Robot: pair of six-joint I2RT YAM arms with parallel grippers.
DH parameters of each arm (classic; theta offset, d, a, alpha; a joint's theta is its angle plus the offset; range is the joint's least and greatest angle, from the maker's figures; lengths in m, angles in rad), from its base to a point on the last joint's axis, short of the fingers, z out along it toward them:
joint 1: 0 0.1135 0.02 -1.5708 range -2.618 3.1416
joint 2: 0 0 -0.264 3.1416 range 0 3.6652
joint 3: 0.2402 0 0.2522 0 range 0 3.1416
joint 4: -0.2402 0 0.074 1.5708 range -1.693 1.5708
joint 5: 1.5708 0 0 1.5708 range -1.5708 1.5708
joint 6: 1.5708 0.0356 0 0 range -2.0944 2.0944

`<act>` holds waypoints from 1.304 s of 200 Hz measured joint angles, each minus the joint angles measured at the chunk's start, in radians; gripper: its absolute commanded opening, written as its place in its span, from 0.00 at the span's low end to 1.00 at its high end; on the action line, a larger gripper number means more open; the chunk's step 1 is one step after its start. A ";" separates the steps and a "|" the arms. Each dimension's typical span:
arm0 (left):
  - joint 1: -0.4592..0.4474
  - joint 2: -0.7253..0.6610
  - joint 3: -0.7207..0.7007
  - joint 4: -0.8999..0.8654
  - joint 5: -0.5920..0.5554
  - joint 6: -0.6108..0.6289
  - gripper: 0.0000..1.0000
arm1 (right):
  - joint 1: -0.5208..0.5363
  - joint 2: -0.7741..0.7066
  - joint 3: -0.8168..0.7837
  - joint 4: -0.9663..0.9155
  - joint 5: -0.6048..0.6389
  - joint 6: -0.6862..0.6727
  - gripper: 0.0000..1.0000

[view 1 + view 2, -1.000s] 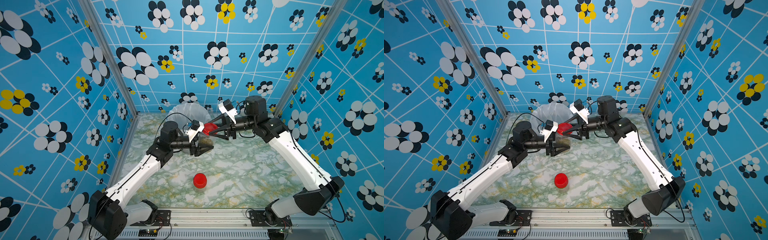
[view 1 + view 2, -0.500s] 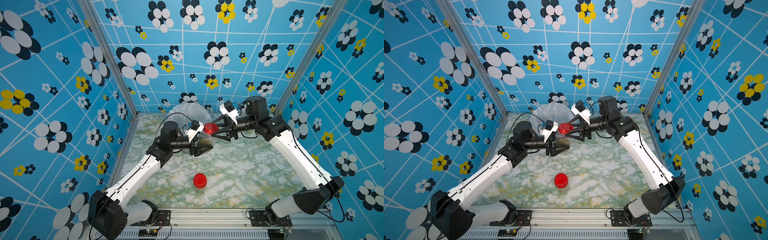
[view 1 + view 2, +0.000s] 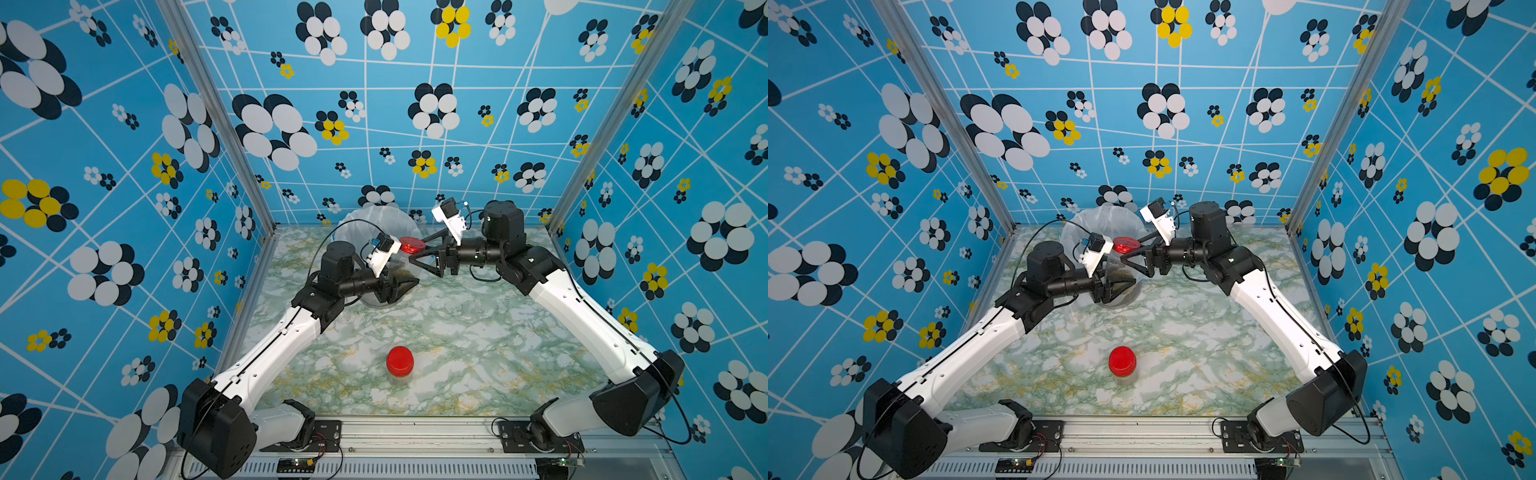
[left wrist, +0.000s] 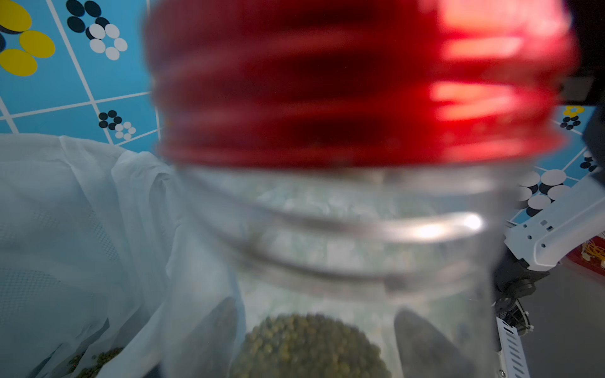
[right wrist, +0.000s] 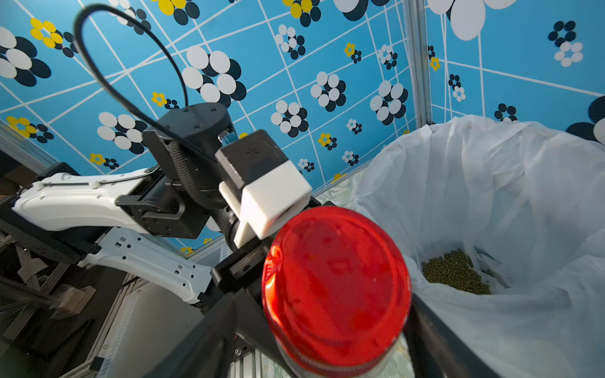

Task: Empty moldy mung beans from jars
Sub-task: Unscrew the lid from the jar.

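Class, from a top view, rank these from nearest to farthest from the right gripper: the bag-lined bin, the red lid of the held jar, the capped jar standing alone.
From the right gripper:
1. red lid: between its spread jaws.
2. bag-lined bin: just behind, at the back wall.
3. capped jar: standing alone at the front.
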 measured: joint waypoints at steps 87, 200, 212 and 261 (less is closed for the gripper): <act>-0.021 -0.001 0.006 -0.016 -0.029 0.014 0.25 | 0.015 0.001 0.004 0.050 0.070 0.069 0.52; -0.021 -0.001 0.010 0.006 -0.035 0.003 0.25 | 0.000 -0.008 -0.009 0.095 0.077 0.152 0.50; -0.021 -0.002 0.010 0.005 -0.036 0.008 0.25 | -0.007 -0.010 -0.012 0.126 0.084 0.169 0.51; -0.018 -0.003 0.010 -0.002 -0.037 0.008 0.25 | -0.054 -0.029 -0.009 0.162 0.106 0.163 0.51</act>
